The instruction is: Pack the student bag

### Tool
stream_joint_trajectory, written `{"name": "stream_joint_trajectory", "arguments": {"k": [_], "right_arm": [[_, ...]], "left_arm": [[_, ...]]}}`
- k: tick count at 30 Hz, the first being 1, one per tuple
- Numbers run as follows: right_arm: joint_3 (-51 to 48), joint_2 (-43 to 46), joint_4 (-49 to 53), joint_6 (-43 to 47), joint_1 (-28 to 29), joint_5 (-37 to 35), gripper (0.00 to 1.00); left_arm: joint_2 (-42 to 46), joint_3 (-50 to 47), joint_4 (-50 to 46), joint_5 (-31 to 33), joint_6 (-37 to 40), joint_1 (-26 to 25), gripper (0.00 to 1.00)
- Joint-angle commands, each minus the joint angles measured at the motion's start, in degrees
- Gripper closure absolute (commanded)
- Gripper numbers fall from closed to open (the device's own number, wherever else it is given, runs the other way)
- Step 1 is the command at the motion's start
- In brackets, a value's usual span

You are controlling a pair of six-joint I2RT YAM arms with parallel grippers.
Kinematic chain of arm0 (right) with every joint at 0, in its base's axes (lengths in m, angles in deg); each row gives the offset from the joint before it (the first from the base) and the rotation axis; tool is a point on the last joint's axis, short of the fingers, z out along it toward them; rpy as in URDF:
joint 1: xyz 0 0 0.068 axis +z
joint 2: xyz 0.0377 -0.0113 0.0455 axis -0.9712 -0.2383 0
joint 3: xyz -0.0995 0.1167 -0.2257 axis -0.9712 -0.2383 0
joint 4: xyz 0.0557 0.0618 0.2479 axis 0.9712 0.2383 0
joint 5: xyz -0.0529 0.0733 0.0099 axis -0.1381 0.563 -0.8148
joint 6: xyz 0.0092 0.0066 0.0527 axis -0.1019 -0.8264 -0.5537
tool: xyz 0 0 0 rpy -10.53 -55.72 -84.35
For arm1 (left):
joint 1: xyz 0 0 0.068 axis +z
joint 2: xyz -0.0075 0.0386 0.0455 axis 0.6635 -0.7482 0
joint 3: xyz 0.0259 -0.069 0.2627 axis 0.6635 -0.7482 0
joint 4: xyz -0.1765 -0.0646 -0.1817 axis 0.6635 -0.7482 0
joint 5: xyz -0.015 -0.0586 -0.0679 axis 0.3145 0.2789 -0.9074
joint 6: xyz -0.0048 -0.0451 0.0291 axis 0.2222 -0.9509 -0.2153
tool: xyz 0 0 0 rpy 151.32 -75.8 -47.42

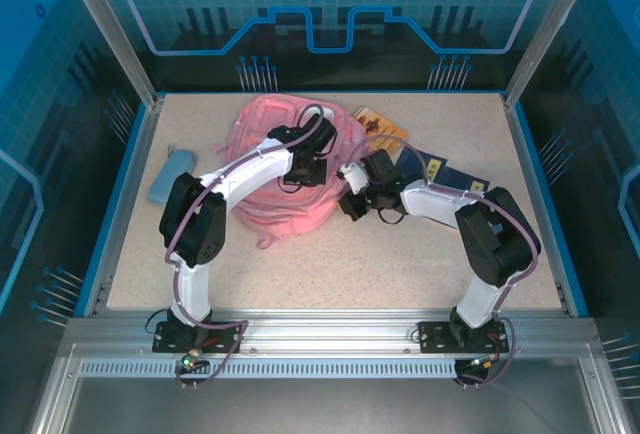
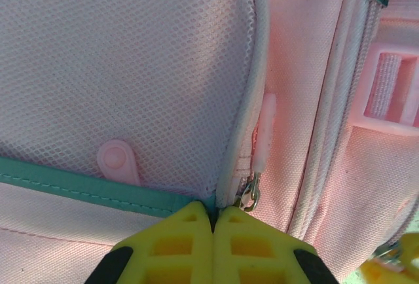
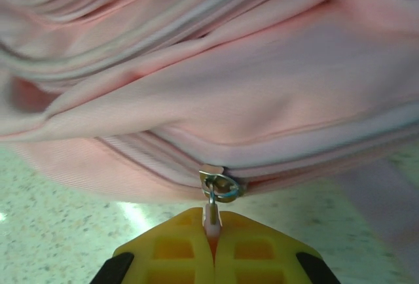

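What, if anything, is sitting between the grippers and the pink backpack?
Nothing visible. The right gripper is shut on a zipper pull of the student bag, and the left gripper is shut right at the corner of its mesh pocket.

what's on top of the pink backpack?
The left claw, shut against the student bag at its mesh pocket; the arm covers the fabric under it. The right claw pinches a side zipper pull.
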Motion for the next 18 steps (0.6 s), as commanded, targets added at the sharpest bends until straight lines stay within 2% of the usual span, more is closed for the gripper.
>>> {"name": "stream_joint_trajectory", "arguments": {"k": [1, 5, 6, 9, 12, 14, 18], "right_arm": [[-4.3, 3.1, -6.0, -4.6, 3.4, 7.0, 1.0], [-9.3, 7.7, -12.3, -8.8, 1.4, 6.6, 1.0], [-9.6, 9.2, -12.4, -9.5, 0.1, 6.6, 1.0], [-8.2, 11.5, -8.4, -10.2, -4.7, 7.6, 1.0], [-6.6, 12.4, -4.7, -10.2, -9.1, 7.8, 1.0], [-5.2, 12.6, -1.9, -9.4, -11.3, 7.1, 1.0], [-1.0, 11.6, 1.6, -7.6, -15.0, 6.3, 1.0]], "left_arm": [[-0.2, 2.7, 4.3, -1.8, -3.8, 0.8, 1.0], [2.7, 1.7, 5.1, -6.3, -3.4, 2.1, 1.0], [3.9, 1.2, 5.5, -8.2, -2.7, 2.6, 0.96], [7.6, -0.1, 6.0, -14.6, 1.0, 4.0, 0.66], [11.2, -1.1, 5.4, -16.7, 7.2, 4.2, 0.47], [12.6, -1.4, 4.3, -16.6, 11.9, 4.2, 0.43], [14.3, -3.3, 4.4, -16.0, 21.1, 4.0, 0.41]]}}
